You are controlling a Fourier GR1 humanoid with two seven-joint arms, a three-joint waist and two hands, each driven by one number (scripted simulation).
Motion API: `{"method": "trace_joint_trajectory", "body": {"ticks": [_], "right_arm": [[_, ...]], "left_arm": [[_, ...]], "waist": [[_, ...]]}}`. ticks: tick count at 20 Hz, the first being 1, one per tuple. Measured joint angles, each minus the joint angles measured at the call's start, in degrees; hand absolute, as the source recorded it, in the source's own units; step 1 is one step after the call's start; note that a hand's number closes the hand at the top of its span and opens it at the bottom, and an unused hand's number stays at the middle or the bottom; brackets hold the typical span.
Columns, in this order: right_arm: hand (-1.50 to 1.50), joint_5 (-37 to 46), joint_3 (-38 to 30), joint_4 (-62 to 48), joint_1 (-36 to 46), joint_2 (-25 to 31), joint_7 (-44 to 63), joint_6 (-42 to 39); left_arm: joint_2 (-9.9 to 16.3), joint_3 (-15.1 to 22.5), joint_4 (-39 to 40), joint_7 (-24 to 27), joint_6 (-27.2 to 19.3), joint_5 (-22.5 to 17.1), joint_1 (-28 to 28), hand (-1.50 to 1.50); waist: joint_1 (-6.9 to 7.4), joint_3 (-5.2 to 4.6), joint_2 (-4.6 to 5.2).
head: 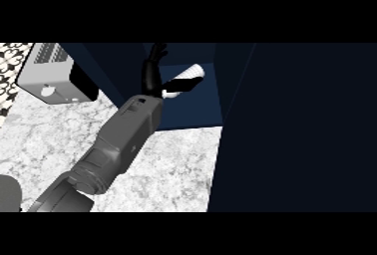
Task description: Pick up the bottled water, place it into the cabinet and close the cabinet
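**A:** What stood at the far left?

**B:** A strip of black-and-white patterned tile [9,69] ran along the edge. Just beside it sat a boxy silver appliance [55,74] with a ribbed vent on top, a round knob on its front and a black panel on its right side. It rested on the surface [169,164], a mottled white-and-grey marble.

**A:** And the arm?

**B:** One grey forearm [121,142], blocky and matte, rose from the lower left corner and slanted up to the right. Which arm it was I couldn't tell from the view, though it came in on the left. Its black hand [156,74] reached into the dark blue cabinet [191,107], with upper fingers stretched upward and lower fingers or thumb lying across the bottle; whether they closed round it I couldn't tell.

**A:** The bottle, then?

**B:** The bottled water [190,75] looked like a pale white cylinder, tilted, its upper end toward the right. It was inside the cabinet's recess, touching the hand and partly hidden by the black fingers.

**A:** Anything blocking the way?

**B:** The cabinet door [294,129], a broad, smooth, near-black panel, stood open and filled the right side, covering the surface there.
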State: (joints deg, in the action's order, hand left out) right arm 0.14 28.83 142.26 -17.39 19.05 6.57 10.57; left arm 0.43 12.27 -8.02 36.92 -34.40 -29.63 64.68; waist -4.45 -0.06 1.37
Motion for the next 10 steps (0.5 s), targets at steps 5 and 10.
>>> {"method": "trace_joint_trajectory", "body": {"ticks": [5, 10], "right_arm": [[-1.50, -0.19, -0.29, -0.04, 0.15, -0.17, -0.32, -0.41], [-1.50, -0.65, -0.73, -0.23, 0.03, -0.37, -0.49, -1.05]], "left_arm": [[0.22, -1.43, 0.90, 1.17, 2.46, -0.51, 0.56, -1.50], [0.08, -1.09, 1.78, 1.93, 3.81, 0.65, 1.60, -1.50]], "waist": [[-0.04, -0.01, 0.10], [0.18, 0.01, 0.02]]}}
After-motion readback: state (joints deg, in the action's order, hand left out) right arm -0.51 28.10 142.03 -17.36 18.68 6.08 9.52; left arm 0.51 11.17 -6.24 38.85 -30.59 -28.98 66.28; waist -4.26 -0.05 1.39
